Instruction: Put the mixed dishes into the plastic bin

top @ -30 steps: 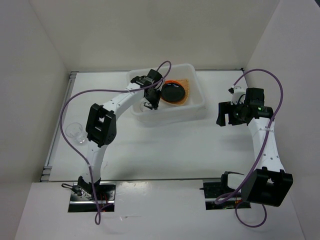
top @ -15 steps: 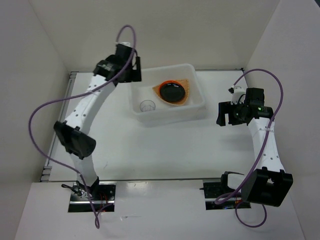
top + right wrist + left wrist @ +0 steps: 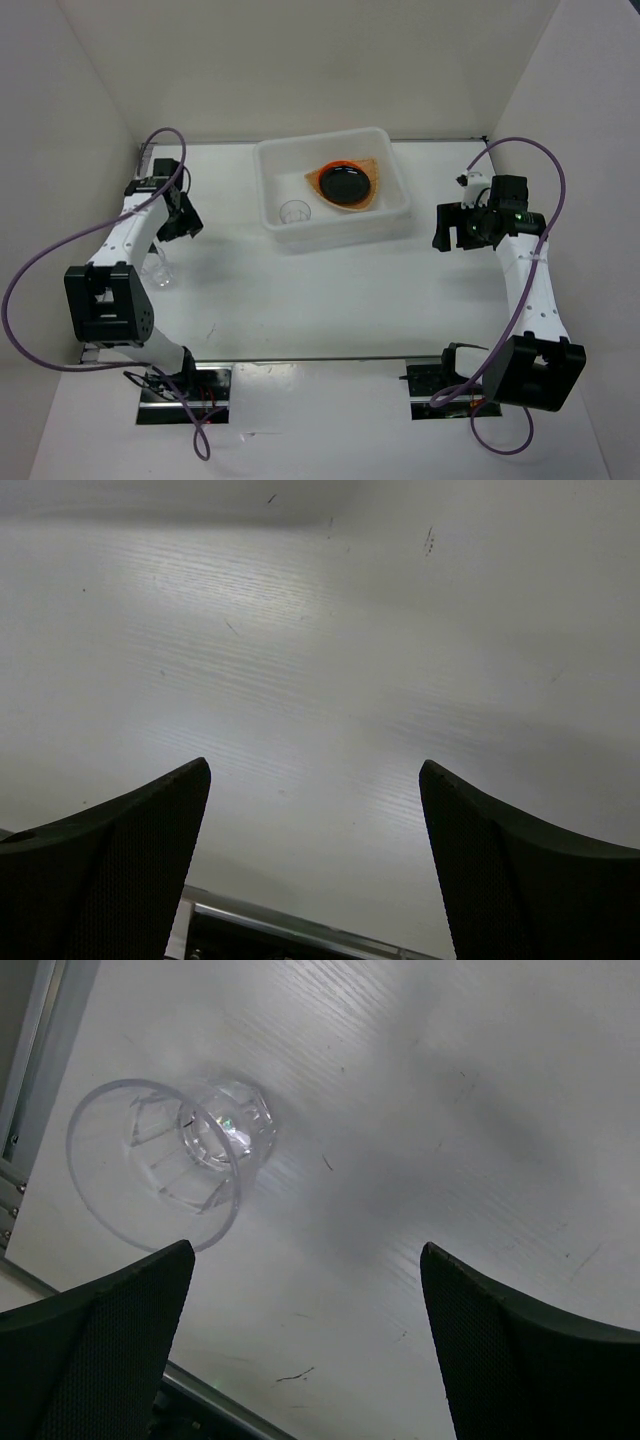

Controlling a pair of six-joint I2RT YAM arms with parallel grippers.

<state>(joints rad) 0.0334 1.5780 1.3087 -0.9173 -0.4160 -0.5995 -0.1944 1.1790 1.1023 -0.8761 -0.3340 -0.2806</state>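
1. White walls close in the worktop (image 3: 330,290). A metal rail (image 3: 18,1150) runs along its left edge, and purple cables (image 3: 520,139) loop off both arms.
2. The loose clear cup (image 3: 165,1155) sits on the worktop near that rail. In the top view it is close beside the left arm's forearm and hard to pick out against the white surface.
3. The left hand (image 3: 307,1250) hangs above the worktop with its fingers spread wide and nothing between them. The loose cup lies ahead of its left finger, apart from it.
4. The right hand (image 3: 312,780) is also wide and empty, over bare worktop to the right of the bin and apart from it.
5. The plastic bin (image 3: 345,232) stands at the far middle of the worktop. Inside it, the tan woven tray (image 3: 372,168) carries the orange plate (image 3: 322,175), and the black plate (image 3: 346,184) rests in that. The second clear cup (image 3: 294,212) stands upright at the bin's near-left corner, beside the tray.
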